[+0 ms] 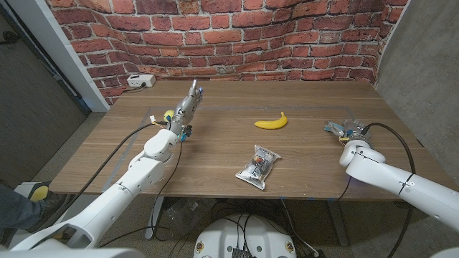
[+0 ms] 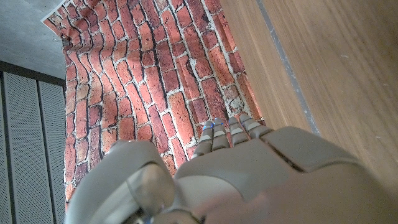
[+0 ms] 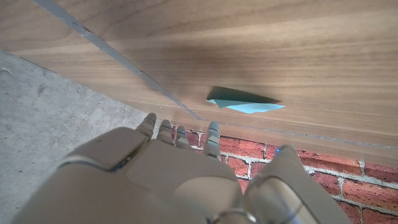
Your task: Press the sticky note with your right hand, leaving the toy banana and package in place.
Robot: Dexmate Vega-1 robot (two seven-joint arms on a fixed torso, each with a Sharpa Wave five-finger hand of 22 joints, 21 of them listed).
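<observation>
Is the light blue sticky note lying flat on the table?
Not fully flat: in the right wrist view one edge of the light blue sticky note lifts off the wooden table, with a shadow beneath.

The head camera looks down from above over the whole wooden table (image 1: 215, 154), facing the red brick wall (image 1: 215, 36) behind it, both arms coming in from the bottom corners. Each wrist camera sits very close behind its own hand, the left hand (image 2: 224, 180) and the right hand (image 3: 168, 180), looking along the fingers. Both wrist views come out turned, tabletop right of the brick in the left one, above it in the right one. All three share the table and wall.
</observation>
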